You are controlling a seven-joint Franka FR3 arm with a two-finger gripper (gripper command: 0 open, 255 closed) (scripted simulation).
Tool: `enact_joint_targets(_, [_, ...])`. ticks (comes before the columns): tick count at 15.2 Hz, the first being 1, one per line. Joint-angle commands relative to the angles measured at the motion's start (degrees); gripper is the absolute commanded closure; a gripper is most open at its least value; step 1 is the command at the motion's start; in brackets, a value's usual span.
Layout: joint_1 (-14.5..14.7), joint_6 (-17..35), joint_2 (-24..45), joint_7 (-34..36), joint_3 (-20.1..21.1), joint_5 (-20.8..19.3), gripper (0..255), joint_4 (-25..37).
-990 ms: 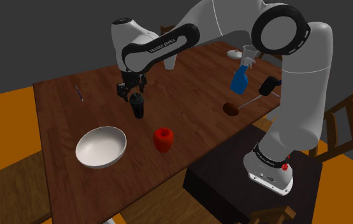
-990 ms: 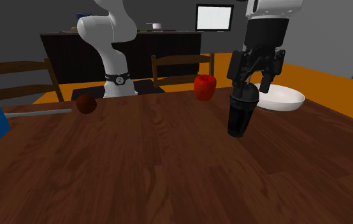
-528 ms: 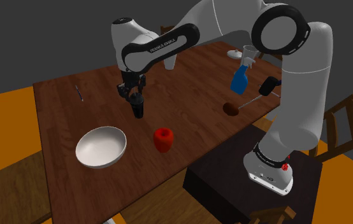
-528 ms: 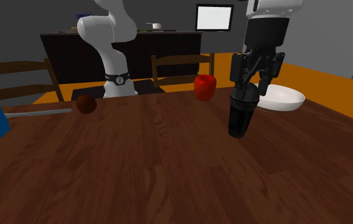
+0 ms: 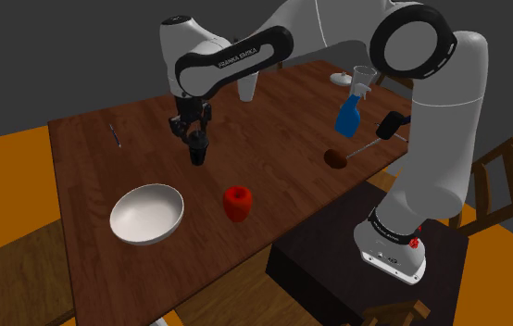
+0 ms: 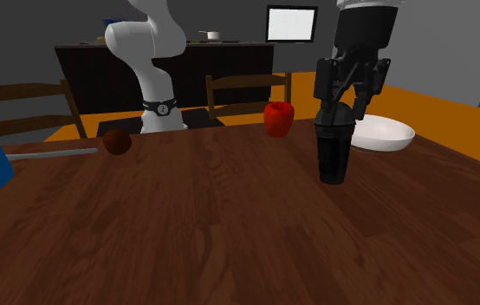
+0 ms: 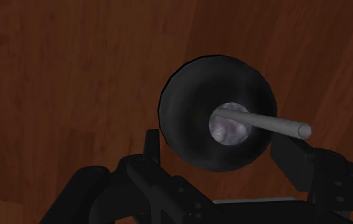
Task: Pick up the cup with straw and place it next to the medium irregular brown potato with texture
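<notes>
A black cup [image 5: 197,153] with a grey straw [image 7: 277,124] hangs upright just off the dark wooden table [image 5: 282,120]. My gripper [image 5: 194,137] comes down on the cup from above and is shut on its rim. From across the table the cup [image 6: 334,154] sits under the gripper [image 6: 344,117]. Looking down the hand, the fingers [image 7: 153,145] clasp the cup [image 7: 194,95] on both sides. The brown potato [image 5: 335,158] lies near the table edge toward the shoulder view's right, well away from the cup; it is also the potato [image 6: 117,142] in the second exterior view.
A red pepper-like thing [image 5: 237,203] and a white bowl [image 5: 147,213] lie near the front edge, closer than the cup. A blue spray bottle [image 5: 349,114] and a long-handled utensil [image 5: 375,141] are beside the potato. Chairs stand around the table.
The fingers have closed on the cup. The cup, tilted before, now stands upright and has risen a little with the gripper.
</notes>
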Motion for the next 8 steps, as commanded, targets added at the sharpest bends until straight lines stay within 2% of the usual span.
enact_joint_targets(1, [0.00, -1.31, -0.43, -0.17, 0.09, 0.19, 255, 0.92])
enact_joint_targets(8, [-0.03, -6.01, -1.94, -0.76, 0.36, 0.83, 255, 4.18])
